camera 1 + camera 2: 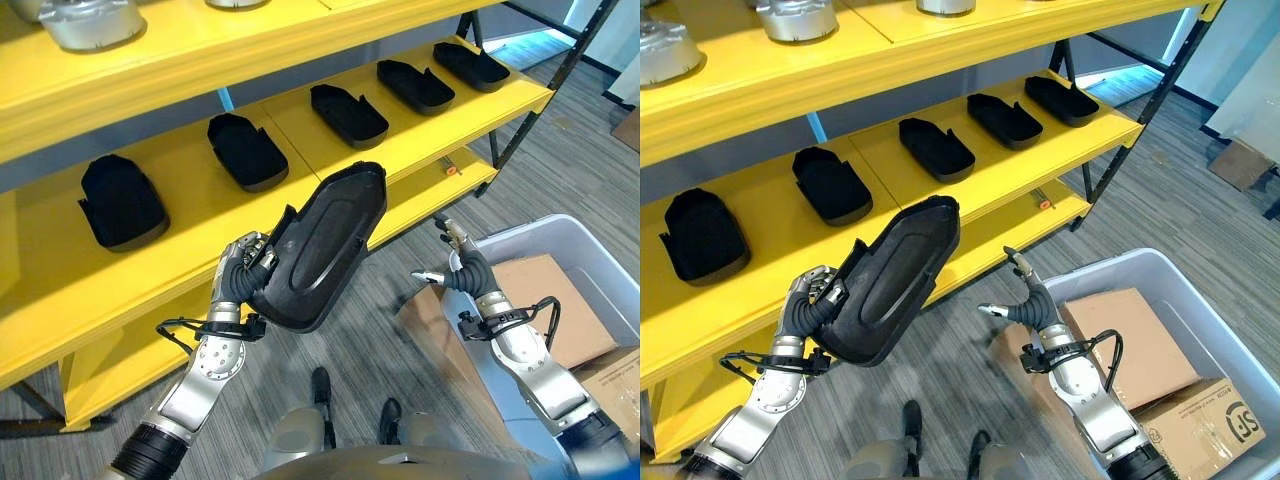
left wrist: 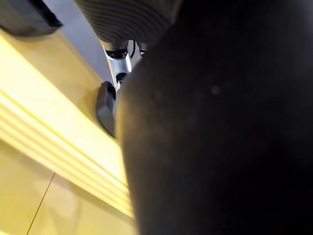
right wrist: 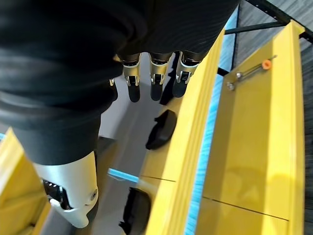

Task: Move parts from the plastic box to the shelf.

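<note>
Left robot hand (image 1: pixel 247 272) curled round black part (image 1: pixel 322 245) (long axis tilted up toward shelf (image 1: pixel 200 215)); right robot hand (image 1: pixel 452 262) open, empty.

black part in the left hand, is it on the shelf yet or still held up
Held up, off the shelf. The left hand grips the black part by its lower edge, tilted in the air in front of the yellow shelf.

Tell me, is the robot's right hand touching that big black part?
Apart. The right eye view shows the right hand open over the floor, with carpet between it and the black part, which the left hand grips.
</note>
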Tool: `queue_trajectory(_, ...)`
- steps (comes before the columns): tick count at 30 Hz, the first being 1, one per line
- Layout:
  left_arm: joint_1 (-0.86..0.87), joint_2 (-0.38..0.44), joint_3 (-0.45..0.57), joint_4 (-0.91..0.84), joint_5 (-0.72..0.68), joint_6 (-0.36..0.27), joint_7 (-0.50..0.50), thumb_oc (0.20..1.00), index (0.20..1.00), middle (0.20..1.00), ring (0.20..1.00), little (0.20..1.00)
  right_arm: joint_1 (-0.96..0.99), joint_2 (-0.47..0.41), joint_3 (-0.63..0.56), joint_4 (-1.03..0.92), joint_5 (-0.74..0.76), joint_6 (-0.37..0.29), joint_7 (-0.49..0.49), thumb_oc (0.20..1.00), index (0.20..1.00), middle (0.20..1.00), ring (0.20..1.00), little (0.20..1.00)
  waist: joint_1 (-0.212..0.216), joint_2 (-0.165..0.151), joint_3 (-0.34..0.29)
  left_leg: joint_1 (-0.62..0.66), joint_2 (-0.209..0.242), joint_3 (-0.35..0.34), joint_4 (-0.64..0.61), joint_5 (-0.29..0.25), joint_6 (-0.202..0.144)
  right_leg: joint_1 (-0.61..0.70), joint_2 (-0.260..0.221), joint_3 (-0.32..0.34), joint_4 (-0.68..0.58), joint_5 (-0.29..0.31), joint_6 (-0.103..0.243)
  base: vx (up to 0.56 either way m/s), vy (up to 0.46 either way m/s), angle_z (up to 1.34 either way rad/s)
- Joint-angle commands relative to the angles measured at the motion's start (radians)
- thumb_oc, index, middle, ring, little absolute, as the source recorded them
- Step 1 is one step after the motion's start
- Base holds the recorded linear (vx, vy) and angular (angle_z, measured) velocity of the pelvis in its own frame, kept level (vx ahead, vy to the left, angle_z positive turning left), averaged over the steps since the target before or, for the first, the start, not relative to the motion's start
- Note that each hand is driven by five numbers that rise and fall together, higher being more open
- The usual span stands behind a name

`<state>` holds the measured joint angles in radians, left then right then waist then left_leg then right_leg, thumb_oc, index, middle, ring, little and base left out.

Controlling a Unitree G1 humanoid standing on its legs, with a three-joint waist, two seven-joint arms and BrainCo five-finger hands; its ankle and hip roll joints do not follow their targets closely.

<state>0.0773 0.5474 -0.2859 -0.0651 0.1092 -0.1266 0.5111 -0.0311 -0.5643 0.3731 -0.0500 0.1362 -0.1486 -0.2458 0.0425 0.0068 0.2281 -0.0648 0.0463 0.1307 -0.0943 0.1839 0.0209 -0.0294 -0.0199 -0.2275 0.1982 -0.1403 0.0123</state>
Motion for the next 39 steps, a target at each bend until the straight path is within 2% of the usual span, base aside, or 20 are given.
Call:
queue_trajectory(1, -0.084, -0.024, 0.03, -0.058, 0.032, -0.096, 0.002, 0.2, 0.2, 0.2, 0.2, 0.2, -0.051, 0.015, 0.003, -0.04, 0.019, -0.064, -0.009, 1.0, 1.0, 1.0, 1.0, 1.0, -0.019, -0.031, -0.013, 0.105, -0.092, 0.069, 0.047, -0.198, -0.01, 0.079, 0.021, -0.007, -0.182, 0.108, 0.075, 0.02, -0.027, 0.59)
queue_trajectory(2, -0.097, -0.027, 0.019, -0.05, 0.031, -0.082, -0.026, 0.2, 0.2, 0.2, 0.2, 0.2, -0.005, 0.014, -0.023, -0.058, 0.03, -0.045, -0.004, 1.0, 1.0, 1.0, 1.0, 1.0, -0.057, -0.031, -0.026, 0.138, -0.067, 0.203, 0.062, -0.22, -0.027, 0.108, 0.001, -0.066, -0.202, 0.109, 0.09, 0.02, -0.012, 0.64)
queue_trajectory(5, -0.106, -0.034, 0.006, -0.048, 0.029, -0.076, -0.034, 0.2, 0.2, 0.2, 0.2, 0.2, 0.019, 0.012, -0.044, -0.059, 0.032, -0.045, 0.005, 1.0, 1.0, 1.0, 1.0, 1.0, -0.076, -0.035, -0.027, 0.142, -0.034, 0.248, 0.1, -0.226, -0.044, 0.128, -0.014, -0.092, -0.204, 0.109, 0.088, 0.0, 0.035, 1.26)
queue_trajectory(8, -0.095, -0.037, -0.001, -0.051, 0.028, -0.064, -0.009, 0.2, 0.2, 0.2, 0.2, 0.2, 0.022, 0.007, -0.053, -0.054, 0.034, -0.049, 0.031, 1.0, 1.0, 1.0, 1.0, 1.0, -0.081, -0.042, -0.027, 0.135, 0.011, 0.237, 0.16, -0.246, -0.063, 0.137, -0.026, -0.09, -0.193, 0.094, 0.076, -0.02, 0.099, 0.3)
queue_trajectory(12, -0.058, -0.039, 0.023, -0.075, 0.016, -0.055, 0.025, 0.2, 0.2, 0.2, 0.2, 0.2, 0.025, -0.018, -0.065, -0.066, 0.045, -0.061, 0.064, 1.0, 1.0, 1.0, 1.0, 1.0, -0.075, -0.058, -0.031, 0.111, 0.095, 0.205, 0.217, -0.236, -0.098, 0.134, -0.048, -0.076, -0.171, 0.079, 0.056, -0.03, 0.156, -0.07)
queue_trajectory(13, -0.045, -0.035, 0.037, -0.078, 0.009, -0.057, 0.032, 0.2, 0.2, 0.2, 0.2, 0.2, 0.028, -0.029, -0.071, -0.071, 0.054, -0.07, 0.075, 1.0, 1.0, 1.0, 1.0, 1.0, -0.075, -0.06, -0.034, 0.11, 0.134, 0.198, 0.214, -0.215, -0.112, 0.132, -0.055, -0.072, -0.165, 0.072, 0.05, -0.06, 0.327, -0.3)
queue_trajectory(14, -0.033, -0.024, 0.055, -0.075, 0.001, -0.065, 0.054, 0.2, 0.2, 0.2, 0.2, 0.2, 0.028, -0.051, -0.078, -0.087, 0.071, -0.083, 0.085, 1.0, 1.0, 1.0, 1.0, 1.0, -0.078, -0.06, -0.036, 0.112, 0.221, 0.202, 0.193, -0.138, -0.136, 0.125, -0.074, -0.081, -0.148, 0.056, 0.039, -0.07, 0.354, -0.17)
queue_trajectory(16, -0.035, -0.02, 0.053, -0.06, -0.007, -0.07, 0.07, 0.2, 0.2, 0.2, 0.2, 0.2, 0.026, -0.062, -0.076, -0.093, 0.085, -0.09, 0.087, 1.0, 1.0, 1.0, 1.0, 1.0, -0.089, -0.052, -0.036, 0.114, 0.288, 0.215, 0.174, -0.069, -0.161, 0.124, -0.085, -0.096, -0.118, 0.029, 0.026, -0.03, 0.388, 0.19)
queue_trajectory(17, -0.047, -0.017, 0.049, -0.04, -0.005, -0.07, 0.085, 0.2, 0.2, 0.2, 0.2, 0.2, 0.028, -0.067, -0.075, -0.094, 0.109, -0.094, 0.101, 1.0, 1.0, 1.0, 1.0, 1.0, -0.103, -0.045, -0.039, 0.133, 0.318, 0.252, 0.152, -0.045, -0.172, 0.124, -0.1, -0.121, -0.094, 0.018, 0.026, 0.01, 0.452, 0.3)
queue_trajectory(18, -0.057, -0.017, 0.044, -0.029, -0.005, -0.065, 0.092, 0.2, 0.2, 0.2, 0.2, 0.2, 0.029, -0.069, -0.071, -0.095, 0.121, -0.097, 0.105, 1.0, 1.0, 1.0, 1.0, 1.0, -0.107, -0.041, -0.039, 0.135, 0.329, 0.257, 0.149, -0.028, -0.18, 0.125, -0.106, -0.128, -0.082, 0.013, 0.024, 0.02, 0.443, 0.33)
queue_trajectory(20, -0.075, -0.018, 0.036, -0.014, 0.003, -0.056, 0.106, 0.2, 0.2, 0.2, 0.2, 0.2, 0.026, -0.066, -0.061, -0.089, 0.133, -0.095, 0.113, 1.0, 1.0, 1.0, 1.0, 1.0, -0.108, -0.033, -0.037, 0.129, 0.324, 0.257, 0.167, -0.029, -0.179, 0.133, -0.115, -0.135, -0.073, 0.008, 0.024, 0.02, 0.395, 0.58)
queue_trajectory(23, -0.091, -0.019, 0.035, -0.002, 0.012, -0.045, 0.112, 0.2, 0.2, 0.2, 0.2, 0.2, 0.014, -0.056, -0.05, -0.073, 0.139, -0.101, 0.129, 1.0, 1.0, 1.0, 1.0, 1.0, -0.099, -0.024, -0.035, 0.129, 0.286, 0.253, 0.195, -0.079, -0.168, 0.147, -0.133, -0.143, -0.074, 0.02, 0.038, 0.04, 0.366, 0.4)
queue_trajectory(25, -0.093, -0.023, 0.039, 0.011, 0.018, -0.04, 0.11, 0.2, 0.2, 0.2, 0.2, 0.2, 0.006, -0.037, -0.041, -0.058, 0.135, -0.093, 0.139, 1.0, 1.0, 1.0, 1.0, 1.0, -0.09, -0.025, -0.039, 0.147, 0.244, 0.256, 0.192, -0.14, -0.15, 0.161, -0.16, -0.147, -0.09, 0.049, 0.067, 0.1, 0.453, 0.53)
queue_trajectory(27, -0.074, -0.018, 0.062, 0.006, 0.042, -0.038, 0.107, 0.2, 0.2, 0.2, 0.2, 0.2, 0.004, -0.008, -0.038, -0.067, 0.132, -0.083, 0.136, 1.0, 1.0, 1.0, 1.0, 1.0, -0.071, -0.024, -0.048, 0.186, 0.185, 0.254, 0.149, -0.185, -0.131, 0.171, -0.199, -0.156, -0.12, 0.094, 0.115, 0.12, 0.412, 0.33)
queue_trajectory(29, -0.064, -0.012, 0.084, 0.005, 0.042, -0.043, 0.099, 0.2, 0.2, 0.2, 0.2, 0.2, 0.003, 0.012, -0.046, -0.072, 0.129, -0.072, 0.143, 1.0, 1.0, 1.0, 1.0, 1.0, -0.058, -0.027, -0.05, 0.199, 0.159, 0.252, 0.129, -0.196, -0.118, 0.171, -0.223, -0.164, -0.132, 0.116, 0.143, 0.07, 0.228, 0.02)
queue_trajectory(35, -0.066, 0.007, 0.132, -0.017, 0.063, -0.05, 0.072, 0.2, 0.2, 0.2, 0.2, 0.2, -0.029, 0.067, -0.035, -0.097, 0.107, -0.04, 0.102, 1.0, 1.0, 1.0, 1.0, 1.0, -0.009, -0.043, -0.035, 0.191, 0.109, 0.245, 0.121, -0.226, -0.077, 0.161, -0.28, -0.187, -0.157, 0.17, 0.198, 0.03, 0.168, 0.21)
queue_trajectory(39, -0.074, 0.013, 0.133, -0.037, 0.077, -0.046, 0.058, 0.2, 0.2, 0.2, 0.2, 0.2, -0.051, 0.075, -0.026, -0.121, 0.083, -0.047, 0.094, 1.0, 1.0, 1.0, 1.0, 1.0, 0.016, -0.055, -0.022, 0.164, 0.093, 0.249, 0.161, -0.256, -0.053, 0.158, -0.305, -0.198, -0.168, 0.201, 0.208, 0.0, 0.182, 0.21)
